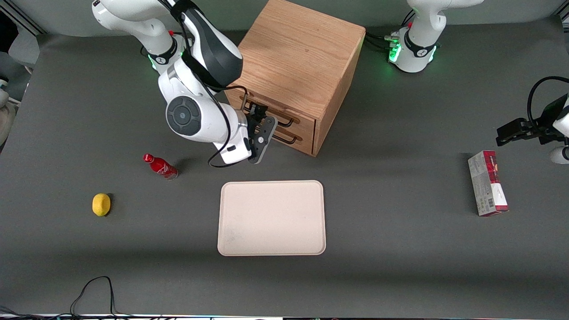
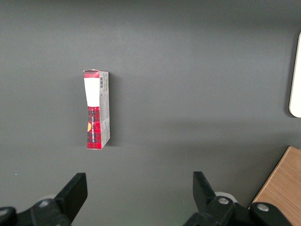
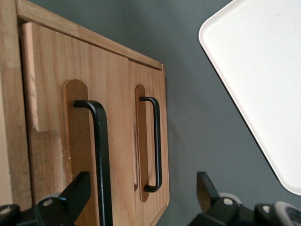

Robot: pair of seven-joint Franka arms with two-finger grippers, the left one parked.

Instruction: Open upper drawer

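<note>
The oak cabinet [image 1: 298, 53] stands at the back middle of the table, its two drawers facing the working arm's end. The upper drawer [image 1: 298, 116] [image 3: 51, 84] lies just under the cabinet top, and its front looks flush with the lower drawer [image 1: 304, 135] [image 3: 164, 117]. Its long black handle [image 1: 284, 118] [image 3: 100, 155] is partly covered by my hand in the front view. My gripper [image 1: 262, 126] [image 3: 141, 181] hangs right in front of the drawer fronts and is open. The upper handle runs between its fingers [image 3: 77, 188], close to one of them, with nothing gripped.
A cream tray [image 1: 271, 218] [image 3: 263, 70] lies nearer the front camera than the cabinet. A red bottle [image 1: 160, 166] and a yellow lemon [image 1: 101, 204] lie toward the working arm's end. A red-and-white box [image 1: 486, 182] [image 2: 96, 110] lies toward the parked arm's end.
</note>
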